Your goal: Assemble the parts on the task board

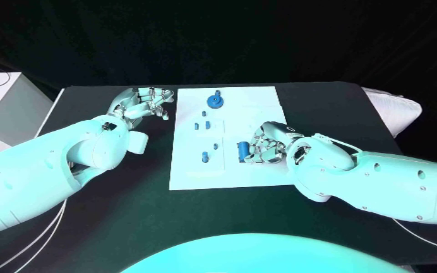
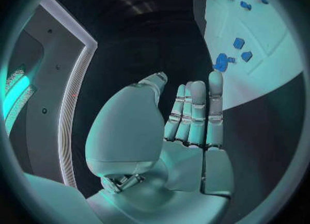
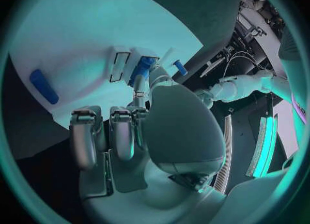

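Seating a blue part at board's right-middle — right hand pinching it. Left hand part open, idle beside board. Next: likely press down, then release.

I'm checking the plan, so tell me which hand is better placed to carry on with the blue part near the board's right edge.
Right. The right hand already grips that blue part over the task board; the left hand rests beside the board, holding nothing.

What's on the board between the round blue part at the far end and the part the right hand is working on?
In the head view, small blue parts lie on the task board between the round blue part and the part at the right hand.
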{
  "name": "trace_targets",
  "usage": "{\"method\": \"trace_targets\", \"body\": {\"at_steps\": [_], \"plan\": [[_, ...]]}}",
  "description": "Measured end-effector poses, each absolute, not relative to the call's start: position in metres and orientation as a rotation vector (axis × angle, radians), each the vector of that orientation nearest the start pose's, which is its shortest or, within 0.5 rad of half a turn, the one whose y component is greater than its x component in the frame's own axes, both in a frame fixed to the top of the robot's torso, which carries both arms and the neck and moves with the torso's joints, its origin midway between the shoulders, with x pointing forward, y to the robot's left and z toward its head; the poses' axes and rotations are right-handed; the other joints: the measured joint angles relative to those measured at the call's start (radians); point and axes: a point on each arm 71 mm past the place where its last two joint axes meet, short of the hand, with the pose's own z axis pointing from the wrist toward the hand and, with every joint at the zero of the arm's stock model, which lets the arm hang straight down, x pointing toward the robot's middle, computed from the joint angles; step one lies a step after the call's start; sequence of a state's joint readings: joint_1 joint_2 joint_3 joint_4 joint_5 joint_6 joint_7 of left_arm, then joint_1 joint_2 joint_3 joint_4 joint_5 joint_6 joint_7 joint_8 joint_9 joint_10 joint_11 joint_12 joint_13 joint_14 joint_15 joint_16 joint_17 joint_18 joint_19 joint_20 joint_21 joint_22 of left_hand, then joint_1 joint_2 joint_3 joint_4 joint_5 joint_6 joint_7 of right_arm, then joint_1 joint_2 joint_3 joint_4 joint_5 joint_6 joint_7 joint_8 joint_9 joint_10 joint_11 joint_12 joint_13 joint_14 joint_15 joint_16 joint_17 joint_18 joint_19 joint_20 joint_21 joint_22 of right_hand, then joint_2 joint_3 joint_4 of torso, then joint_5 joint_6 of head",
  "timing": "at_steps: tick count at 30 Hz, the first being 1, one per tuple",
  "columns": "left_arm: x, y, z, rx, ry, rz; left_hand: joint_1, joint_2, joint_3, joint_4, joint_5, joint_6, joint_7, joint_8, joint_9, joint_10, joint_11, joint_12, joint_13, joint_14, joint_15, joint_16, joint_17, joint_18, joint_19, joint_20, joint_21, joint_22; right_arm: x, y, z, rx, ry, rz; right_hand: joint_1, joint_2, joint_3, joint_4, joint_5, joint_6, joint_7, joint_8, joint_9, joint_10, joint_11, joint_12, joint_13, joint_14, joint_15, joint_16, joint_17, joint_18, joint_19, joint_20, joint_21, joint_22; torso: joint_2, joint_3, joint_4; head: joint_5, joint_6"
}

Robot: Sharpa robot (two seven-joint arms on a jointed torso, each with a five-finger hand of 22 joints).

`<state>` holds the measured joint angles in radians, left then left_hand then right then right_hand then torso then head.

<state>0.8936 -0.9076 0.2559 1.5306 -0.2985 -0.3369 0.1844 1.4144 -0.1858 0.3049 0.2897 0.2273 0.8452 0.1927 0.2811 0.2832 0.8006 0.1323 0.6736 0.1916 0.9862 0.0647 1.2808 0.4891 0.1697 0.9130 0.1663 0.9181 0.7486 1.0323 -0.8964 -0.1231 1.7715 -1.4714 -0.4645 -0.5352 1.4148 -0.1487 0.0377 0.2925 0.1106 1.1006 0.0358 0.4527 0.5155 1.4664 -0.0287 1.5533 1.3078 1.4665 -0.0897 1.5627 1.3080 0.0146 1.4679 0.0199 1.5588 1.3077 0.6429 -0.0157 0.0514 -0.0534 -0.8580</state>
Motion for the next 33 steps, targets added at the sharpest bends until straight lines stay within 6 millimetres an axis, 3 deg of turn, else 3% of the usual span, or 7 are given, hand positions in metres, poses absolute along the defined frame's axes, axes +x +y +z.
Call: {"method": "trace_targets", "body": {"at_steps": [7,11,16,18,22,27,33], "plan": [[0.469,0.249,-0.225,-1.145,1.524,-1.328,0.0,0.0,0.0,0.0,0.0,0.0,0.0,0.0,0.0,0.0,0.0,0.0,0.0,0.0,0.0,0.0,0.0,0.0,0.0,0.0,0.0,0.0,0.394,-0.184,-0.264,0.149,1.897,0.486,-0.034,-0.025,-0.011,0.001,-0.012,-0.013,0.005,0.012,0.008,0.0,0.0,0.0,0.0,0.0,0.0,0.0,0.0,0.0,0.0,0.0,0.0,0.0,0.0,0.0,0.0,0.001,0.0],[0.469,0.249,-0.225,-1.145,1.524,-1.328,0.0,0.0,0.0,0.0,0.0,0.0,0.0,0.0,0.0,0.0,0.0,0.0,0.0,0.0,0.0,0.0,0.0,0.0,0.0,0.0,0.0,0.0,0.391,-0.186,-0.262,0.155,1.899,0.497,-0.068,-0.044,-0.034,0.003,-0.045,-0.026,0.007,0.023,0.016,0.0,0.0,-0.007,0.0,0.0,0.0,0.0,0.0,0.0,0.0,0.0,0.0,0.0,0.0,0.0,0.0003,0.0,-0.001],[0.469,0.25,-0.225,-1.145,1.524,-1.326,0.0,0.0,0.0,0.0,0.0,0.0,0.0,0.0,0.0,0.0,0.0,0.0,0.0,0.0,0.0,0.0,0.0,0.0,0.0,0.0,0.0,0.0,0.387,-0.192,-0.259,0.175,1.889,0.512,-0.111,-0.048,-0.058,0.004,-0.051,-0.06,0.018,0.016,0.015,0.0,0.0,-0.011,0.0,0.0,0.0,0.0,0.0,0.0,0.0,0.0,0.0,0.0,0.0,0.0007,-0.0001,0.0,0.001],[0.469,0.25,-0.225,-1.146,1.524,-1.326,0.0,0.0,0.0,0.0,0.0,0.0,0.0,0.0,0.0,0.0,0.0,0.0,0.0,0.0,0.0,0.0,0.0,0.0,0.0,0.0,0.0,0.0,0.385,-0.197,-0.257,0.189,1.88,0.516,-0.119,-0.042,-0.086,0.003,-0.028,-0.076,0.025,0.004,0.011,0.001,0.009,-0.011,0.0,0.002,0.003,0.0,0.0,0.0,0.0,0.0,0.0,0.0,0.0,0.0006,-0.0011,0.0,0.002],[0.469,0.25,-0.225,-1.146,1.524,-1.325,0.0,0.0,0.0,0.0,0.0,0.0,0.0,0.0,0.0,0.0,0.0,0.0,0.0,0.0,0.0,0.0,0.0,0.0,0.0,0.0,0.0,0.0,0.383,-0.214,-0.251,0.232,1.857,0.506,-0.109,-0.025,-0.097,0.003,0.002,-0.087,0.03,-0.01,0.003,0.0,0.011,-0.011,0.0,-0.002,0.009,0.0,0.0,0.0,-0.004,0.004,0.0,0.0,0.0,0.0006,-0.0022,-0.003,0.004],[0.469,0.251,-0.225,-1.146,1.524,-1.324,0.0,0.0,0.0,0.0,0.0,0.0,0.0,0.0,0.0,0.0,0.0,0.0,0.0,0.0,0.0,0.0,0.0,0.0,0.0,0.0,0.0,0.0,0.388,-0.244,-0.246,0.295,1.825,0.466,-0.06,0.025,-0.067,-0.001,0.012,-0.103,0.046,-0.051,-0.017,-0.001,0.025,-0.004,0.0,-0.002,0.017,0.0,0.0,0.0,-0.004,0.011,0.0,0.0,-0.001,0.0007,-0.0046,-0.007,0.01],[0.469,0.25,-0.225,-1.146,1.525,-1.325,0.0,0.0,-0.003,-0.003,0.0,0.0,0.0,0.0,-0.001,0.0,0.0,0.0,0.0,0.0,0.0,0.0,0.0,0.0,0.0,0.0,0.0,0.001,0.395,-0.281,-0.245,0.357,1.806,0.403,-0.054,0.03,-0.062,-0.001,0.012,-0.108,0.05,-0.079,-0.035,-0.002,0.031,0.001,0.0,-0.002,0.023,0.0,0.0,0.0,0.0,0.015,0.0,0.0,0.0,0.0008,-0.0099,-0.014,0.017]]}}
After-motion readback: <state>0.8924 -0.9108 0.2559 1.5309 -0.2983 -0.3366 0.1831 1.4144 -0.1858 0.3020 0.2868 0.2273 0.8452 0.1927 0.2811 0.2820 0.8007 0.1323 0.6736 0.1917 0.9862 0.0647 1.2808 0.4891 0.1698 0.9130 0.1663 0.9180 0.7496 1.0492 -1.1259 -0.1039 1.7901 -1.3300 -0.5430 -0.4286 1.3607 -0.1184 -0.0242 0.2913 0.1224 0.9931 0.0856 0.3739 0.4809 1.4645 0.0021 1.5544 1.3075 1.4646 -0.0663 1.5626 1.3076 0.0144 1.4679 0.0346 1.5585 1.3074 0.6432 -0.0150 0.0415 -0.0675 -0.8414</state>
